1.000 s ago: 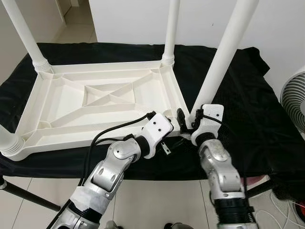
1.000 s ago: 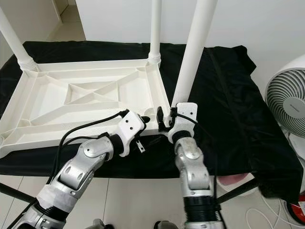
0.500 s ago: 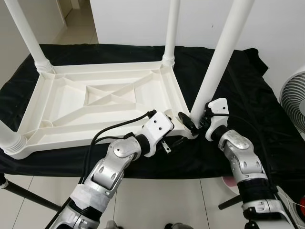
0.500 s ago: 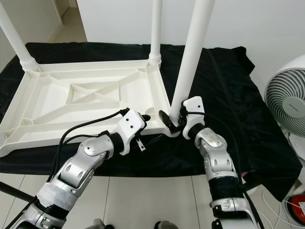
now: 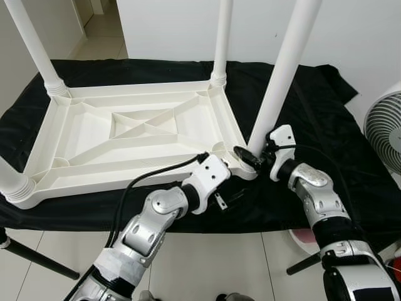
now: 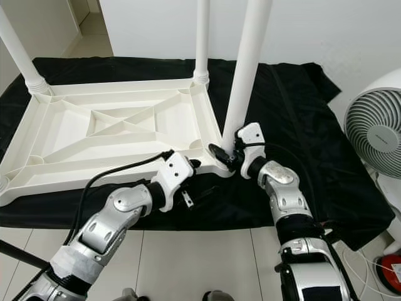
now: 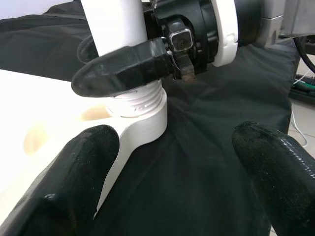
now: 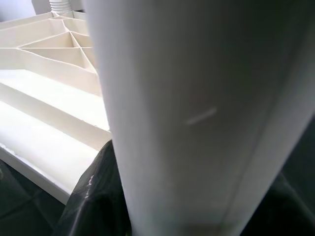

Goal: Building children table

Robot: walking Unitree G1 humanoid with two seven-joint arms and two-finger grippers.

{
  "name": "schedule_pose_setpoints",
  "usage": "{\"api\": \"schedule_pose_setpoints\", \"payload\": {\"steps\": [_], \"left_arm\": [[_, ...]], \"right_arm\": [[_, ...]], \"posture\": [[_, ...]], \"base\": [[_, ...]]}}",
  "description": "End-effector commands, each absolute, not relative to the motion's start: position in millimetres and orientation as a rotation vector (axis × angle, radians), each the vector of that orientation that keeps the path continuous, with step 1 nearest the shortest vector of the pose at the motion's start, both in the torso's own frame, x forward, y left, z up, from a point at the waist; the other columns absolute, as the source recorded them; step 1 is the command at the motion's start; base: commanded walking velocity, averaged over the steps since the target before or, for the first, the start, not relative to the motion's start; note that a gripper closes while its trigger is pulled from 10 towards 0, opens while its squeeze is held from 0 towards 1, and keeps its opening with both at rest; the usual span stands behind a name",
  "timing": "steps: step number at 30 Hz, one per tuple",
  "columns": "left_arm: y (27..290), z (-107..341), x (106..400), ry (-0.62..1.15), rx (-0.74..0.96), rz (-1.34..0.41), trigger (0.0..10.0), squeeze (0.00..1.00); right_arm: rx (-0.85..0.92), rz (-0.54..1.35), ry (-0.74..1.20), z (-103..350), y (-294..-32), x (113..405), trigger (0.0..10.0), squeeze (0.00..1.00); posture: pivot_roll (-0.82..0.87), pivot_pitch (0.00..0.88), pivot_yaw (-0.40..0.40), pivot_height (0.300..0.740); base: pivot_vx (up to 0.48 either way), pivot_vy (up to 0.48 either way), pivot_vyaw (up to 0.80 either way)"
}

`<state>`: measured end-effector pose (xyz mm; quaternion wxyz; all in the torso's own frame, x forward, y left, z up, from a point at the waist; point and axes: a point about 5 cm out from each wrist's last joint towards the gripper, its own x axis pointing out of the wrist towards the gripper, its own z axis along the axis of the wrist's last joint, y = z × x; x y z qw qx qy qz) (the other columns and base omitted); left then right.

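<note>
The white plastic table top (image 5: 125,135) lies upside down on a black cloth (image 5: 313,113). Legs stand up at its far left (image 5: 34,47), far right (image 5: 222,41) and near left (image 5: 9,179) corners. The near-right leg (image 5: 282,69) leans slightly right in its corner socket (image 7: 140,113). My right gripper (image 5: 250,158) is shut on this leg just above the socket; one finger (image 7: 123,66) wraps its base. My left gripper (image 7: 172,182) is open right before that corner, with the socket between its spread fingers (image 7: 64,196) and nothing gripped. The leg (image 8: 197,98) looms close in the right wrist view.
A white fan (image 5: 385,132) stands on the floor at the right. The cloth-covered surface ends just in front of my arms, with pale floor tiles (image 5: 207,263) below. A black stand leg (image 5: 31,260) slants out at the lower left.
My right forearm has swung out to the right while its gripper stayed at the leg's base. The leg leans a little less. My left gripper has barely moved.
</note>
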<state>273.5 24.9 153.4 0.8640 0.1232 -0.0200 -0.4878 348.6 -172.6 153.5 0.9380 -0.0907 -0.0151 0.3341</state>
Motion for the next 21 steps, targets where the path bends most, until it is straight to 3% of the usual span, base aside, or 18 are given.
{"api": "schedule_pose_setpoints", "payload": {"steps": [1, 4, 5, 17, 21], "left_arm": [[24, 150, 270, -0.018, 0.261, -1.058, 10.0, 0.0], [24, 150, 270, -0.018, 0.261, -1.057, 10.0, 0.0], [24, 150, 269, -0.019, 0.261, -1.057, 10.0, 0.0], [24, 148, 267, -0.017, 0.259, -1.064, 10.0, 0.0], [23, 149, 267, -0.017, 0.259, -1.065, 10.0, 0.0]], "right_arm": [[-0.195, 0.704, -0.011, 149, -172, 349, 0.0, 0.0], [-0.176, 0.712, 0.001, 145, -171, 347, 0.0, 0.0], [-0.154, 0.69, 0.009, 142, -171, 346, 10.0, 0.0], [-0.07, 0.437, 0.006, 135, -165, 338, 10.0, 0.0], [-0.014, 0.257, 0.022, 135, -161, 333, 10.0, 0.0]], "posture": [[-0.12, 0.044, 0.021, 0.74], [-0.12, 0.043, 0.019, 0.74], [-0.12, 0.042, 0.017, 0.74], [-0.13, 0.04, 0.014, 0.74], [-0.13, 0.042, 0.012, 0.74]], "base": [[0.0, 0.0, 0.0], [0.0, 0.0, 0.0], [0.0, 0.0, 0.0], [0.0, 0.0, 0.0], [0.0, 0.0, 0.0]]}}
